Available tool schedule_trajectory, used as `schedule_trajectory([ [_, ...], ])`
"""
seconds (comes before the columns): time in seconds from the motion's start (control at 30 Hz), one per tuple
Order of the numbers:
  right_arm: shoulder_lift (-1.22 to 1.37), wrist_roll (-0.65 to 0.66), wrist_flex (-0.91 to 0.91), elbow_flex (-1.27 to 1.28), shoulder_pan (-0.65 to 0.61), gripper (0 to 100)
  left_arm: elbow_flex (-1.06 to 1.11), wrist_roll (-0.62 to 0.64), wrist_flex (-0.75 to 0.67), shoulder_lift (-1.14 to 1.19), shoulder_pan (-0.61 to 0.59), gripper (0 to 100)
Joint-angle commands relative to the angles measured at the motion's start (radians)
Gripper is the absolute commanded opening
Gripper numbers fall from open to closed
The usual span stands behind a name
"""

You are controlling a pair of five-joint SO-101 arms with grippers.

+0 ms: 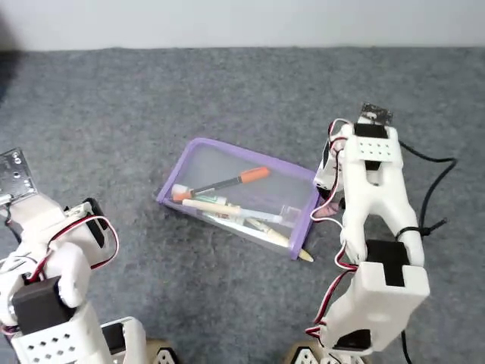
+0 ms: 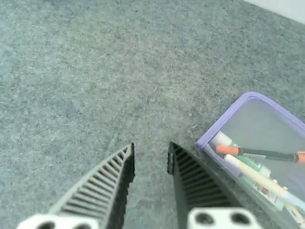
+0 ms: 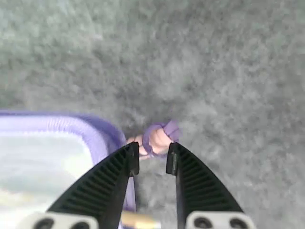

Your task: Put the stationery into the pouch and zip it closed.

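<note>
Our left hand (image 2: 150,155) hangs off the left end of the pouch (image 1: 220,163), fingers (image 2: 116,186) slightly parted; our right hand (image 3: 151,157) is low at its right end, fingers narrowly apart.

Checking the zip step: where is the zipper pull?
Right wrist view: the zipper pull lies on the carpet beside the pouch corner, just ahead of the right end effector.

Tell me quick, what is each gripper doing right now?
Left gripper: open, holding nothing.
Right gripper: at the purple zipper pull; whether it grips cannot be told.
</note>
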Motion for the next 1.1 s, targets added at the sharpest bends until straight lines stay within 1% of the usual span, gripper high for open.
schedule_trajectory([
  [0.0,-0.019,-0.025,0.168,-0.143,-0.008,11.6,-0.005,0.012,-0.021,-0.002,-0.005,11],
  [0.07,-0.012,-0.040,0.220,-0.184,-0.008,11.6,-0.005,0.014,-0.023,-0.002,-0.005,11],
  [0.2,-0.007,-0.043,0.222,-0.164,-0.008,11.6,-0.007,0.014,-0.023,-0.002,-0.005,11],
  [0.37,0.071,-0.041,0.090,-0.074,0.007,11.6,-0.007,0.012,-0.023,-0.002,-0.005,11],
  [0.47,0.159,-0.043,0.028,-0.077,0.016,11.6,-0.008,0.012,-0.023,-0.002,-0.005,11],
  [0.6,0.249,-0.043,-0.021,-0.129,0.028,11.6,-0.007,0.012,-0.023,-0.002,-0.005,11],
  [0.8,0.300,-0.043,-0.013,-0.269,0.027,11.7,-0.007,0.012,-0.023,-0.002,-0.002,11],
  [1.0,0.367,-0.043,-0.030,-0.316,0.001,11.7,-0.007,0.014,-0.023,-0.002,0.000,11],
  [1.07,0.400,-0.072,-0.027,-0.336,-0.008,11.7,-0.005,0.014,-0.023,-0.002,0.000,11],
])
